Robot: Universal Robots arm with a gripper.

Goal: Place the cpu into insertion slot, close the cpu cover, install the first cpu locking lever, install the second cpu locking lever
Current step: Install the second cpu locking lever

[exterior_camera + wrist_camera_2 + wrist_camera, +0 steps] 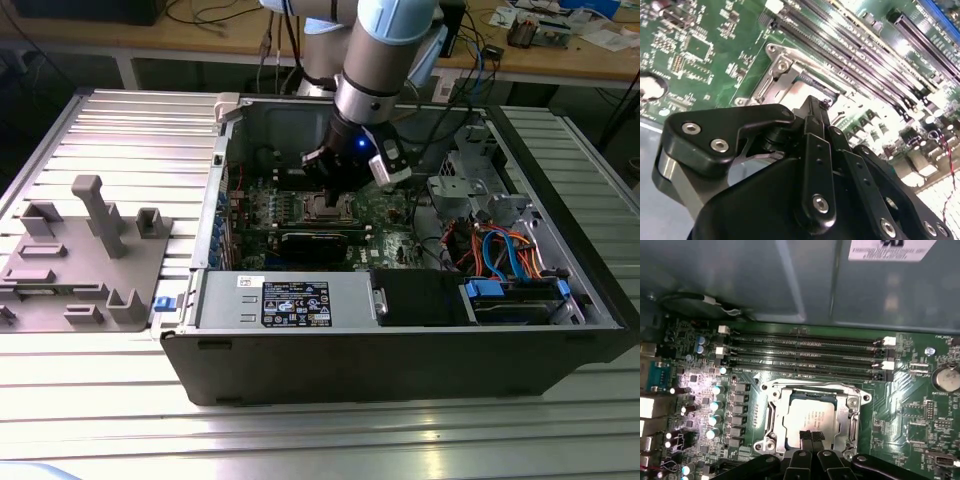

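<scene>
Claw (pixel 811 436) closed, tips on cpu (pixel 810 417) seated in insertion slot (pixel 771 422).

**Hand at the socket**

The black hand (pixel 816 107) has its fingertips pressed together at the edge of the silvery cpu cover (pixel 785 75). Green circuit board (pixel 705 45) surrounds the cover; long memory slots (pixel 860 45) run just beside it.
</scene>
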